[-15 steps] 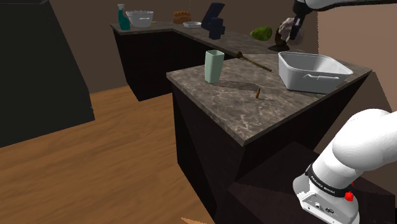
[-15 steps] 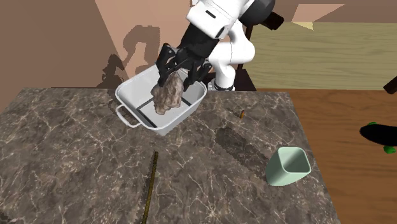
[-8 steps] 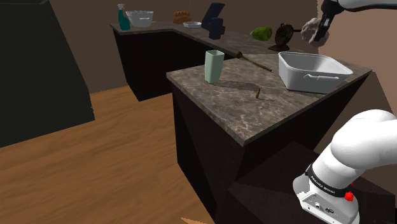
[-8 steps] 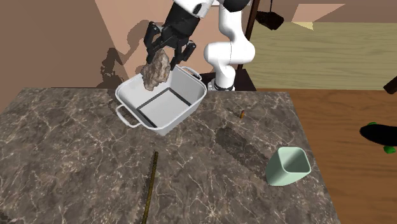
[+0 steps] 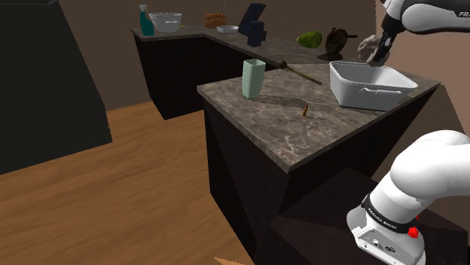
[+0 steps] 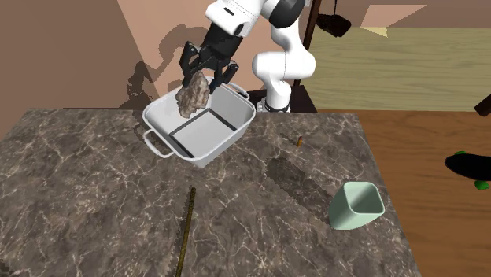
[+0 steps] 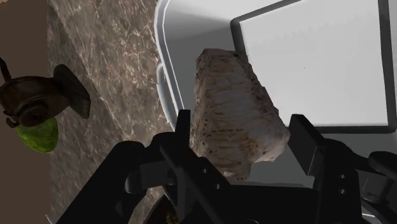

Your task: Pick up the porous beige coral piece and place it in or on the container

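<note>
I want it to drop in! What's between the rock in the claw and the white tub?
Nothing: in the wrist view, the rock clasped by the claw hangs above the bare white tub.

Shoulder view: grey-brown marble countertop (image 5: 301,128) centre right, veined, sitting on a dark cabinet base (image 5: 241,181). A second counter (image 5: 188,34) with the same dark fronts runs along the back at top centre. Plank floor (image 5: 113,188), warm orange wood, lower left. Brown wall (image 5: 98,22) across the top. Big dark bulk (image 5: 38,90) at left edge, slanted side, cannot tell what it is. Second exterior view: the marble top covers the lower half, tan wall upper left with sharp shadows (image 6: 145,79) on it, wood floor at right. Light is hard and even.
</note>
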Tool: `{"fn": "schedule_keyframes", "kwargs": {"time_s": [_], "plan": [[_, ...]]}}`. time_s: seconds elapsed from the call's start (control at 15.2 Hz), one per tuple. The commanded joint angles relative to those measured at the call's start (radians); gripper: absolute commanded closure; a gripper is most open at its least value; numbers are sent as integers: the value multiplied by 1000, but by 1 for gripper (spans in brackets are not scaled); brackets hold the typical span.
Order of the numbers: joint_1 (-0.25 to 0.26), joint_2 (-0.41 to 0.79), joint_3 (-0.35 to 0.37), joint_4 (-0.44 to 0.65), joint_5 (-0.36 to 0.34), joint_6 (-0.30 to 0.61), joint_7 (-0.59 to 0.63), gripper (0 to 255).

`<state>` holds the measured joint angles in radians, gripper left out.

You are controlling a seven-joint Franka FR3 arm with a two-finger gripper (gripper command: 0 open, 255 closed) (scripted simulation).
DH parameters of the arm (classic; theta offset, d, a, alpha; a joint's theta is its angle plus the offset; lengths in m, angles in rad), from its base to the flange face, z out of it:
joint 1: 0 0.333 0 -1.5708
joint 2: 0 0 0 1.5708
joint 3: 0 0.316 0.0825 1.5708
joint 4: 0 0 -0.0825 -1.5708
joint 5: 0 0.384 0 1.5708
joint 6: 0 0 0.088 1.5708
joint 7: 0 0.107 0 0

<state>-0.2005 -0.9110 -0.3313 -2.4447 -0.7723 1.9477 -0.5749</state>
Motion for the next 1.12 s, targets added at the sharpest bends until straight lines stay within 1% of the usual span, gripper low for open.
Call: {"fn": "schedule_keyframes", "kwargs": {"time_s": [0.0, 0.4, 0.92, 0.99, 1.06], "plan": [[-4, -6, -7, -26, -10, 19, 10, 255], [-17, -19, -27, -104, -43, 78, 43, 255], [-17, -19, -27, -104, -43, 78, 43, 255], [-17, -19, -27, -103, -43, 78, 43, 0], [-17, -19, -27, -104, -43, 78, 43, 0]]}}
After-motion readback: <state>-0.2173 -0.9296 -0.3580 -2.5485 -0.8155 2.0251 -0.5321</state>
